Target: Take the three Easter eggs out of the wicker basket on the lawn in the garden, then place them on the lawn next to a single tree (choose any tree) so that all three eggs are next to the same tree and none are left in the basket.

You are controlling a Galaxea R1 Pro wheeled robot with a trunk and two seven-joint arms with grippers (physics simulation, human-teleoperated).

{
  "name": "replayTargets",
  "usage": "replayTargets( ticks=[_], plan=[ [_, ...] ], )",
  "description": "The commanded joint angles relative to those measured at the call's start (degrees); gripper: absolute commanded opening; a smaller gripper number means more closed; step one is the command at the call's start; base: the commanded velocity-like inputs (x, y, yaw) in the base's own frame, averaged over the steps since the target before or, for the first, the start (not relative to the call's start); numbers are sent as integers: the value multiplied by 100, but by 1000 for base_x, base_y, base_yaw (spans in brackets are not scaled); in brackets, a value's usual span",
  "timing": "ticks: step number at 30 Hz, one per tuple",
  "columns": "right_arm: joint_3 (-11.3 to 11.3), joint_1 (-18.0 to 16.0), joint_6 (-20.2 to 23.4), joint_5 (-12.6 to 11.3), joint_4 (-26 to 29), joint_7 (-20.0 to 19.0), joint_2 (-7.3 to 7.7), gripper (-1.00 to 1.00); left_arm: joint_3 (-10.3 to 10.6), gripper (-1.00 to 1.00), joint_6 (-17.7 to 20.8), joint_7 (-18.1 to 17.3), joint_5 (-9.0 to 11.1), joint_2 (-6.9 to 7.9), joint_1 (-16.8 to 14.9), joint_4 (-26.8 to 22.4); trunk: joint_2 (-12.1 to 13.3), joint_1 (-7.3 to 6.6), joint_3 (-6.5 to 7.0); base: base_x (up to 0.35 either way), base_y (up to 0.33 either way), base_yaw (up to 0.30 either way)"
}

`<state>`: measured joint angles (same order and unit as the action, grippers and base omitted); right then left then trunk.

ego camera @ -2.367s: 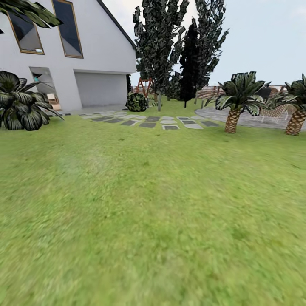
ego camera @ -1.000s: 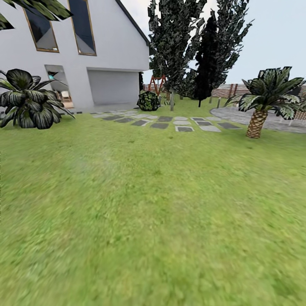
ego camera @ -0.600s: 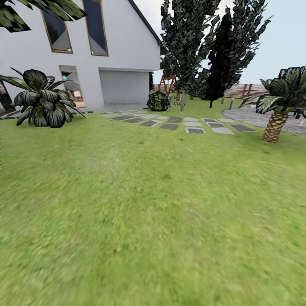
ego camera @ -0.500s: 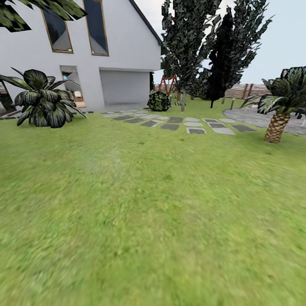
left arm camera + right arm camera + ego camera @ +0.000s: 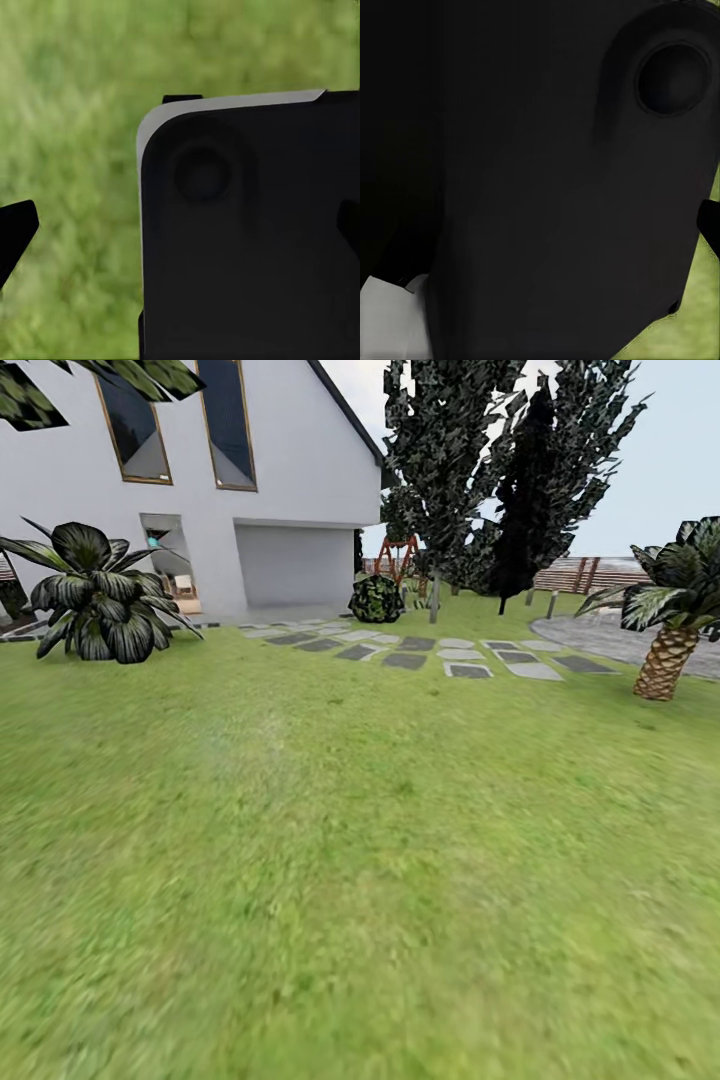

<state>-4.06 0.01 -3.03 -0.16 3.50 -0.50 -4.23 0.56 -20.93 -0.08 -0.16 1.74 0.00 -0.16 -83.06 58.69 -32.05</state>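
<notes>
Head view: you face a wide green lawn with yellowish patches that fills the lower two thirds of the frame. At upper left stands a white gabled house with tall brown-framed windows; no writing, brand or label can be read on it or anywhere else. A low dark broad-leaved plant sits on the grass in front of the house, at left. A row of flat grey stepping stones runs across the far lawn toward a grey paved round patio at right. A short palm with a patterned trunk stands at the right edge, near the patio. Behind the stones rises a tall tree with a slim pale trunk and dark blocky leaves; just beside it, to its right, is a black-leaved tree with a thin dark trunk. A small round dark bush sits near the tall tree's base. A brown slatted wooden fence closes the background at right.

Left wrist view: a dark robot housing with a pale edge blocks most of the frame, blurred grass beside it. You cannot tell whether the left gripper is spread or pressed together.

Right wrist view: a black robot body panel covers nearly everything, with a sliver of grass at one corner. The right gripper's state cannot be told either.
</notes>
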Motion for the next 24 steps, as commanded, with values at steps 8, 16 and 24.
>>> replayTargets(
  ticks=[8,16,24],
  plan=[
    [-34,0,-13,-2,2,2,1,100,5,100,-16,-1,-3,-6,0,-1,-2,3,-4,324,120,0],
    [-34,2,-13,-2,2,-2,7,100,5,100,-16,-1,-4,-5,0,-1,-2,3,-4,324,115,-123],
    [-32,2,-13,-2,2,-3,8,100,5,100,-22,-1,-2,-4,0,-1,-2,3,-4,324,114,-258]
  ],
)
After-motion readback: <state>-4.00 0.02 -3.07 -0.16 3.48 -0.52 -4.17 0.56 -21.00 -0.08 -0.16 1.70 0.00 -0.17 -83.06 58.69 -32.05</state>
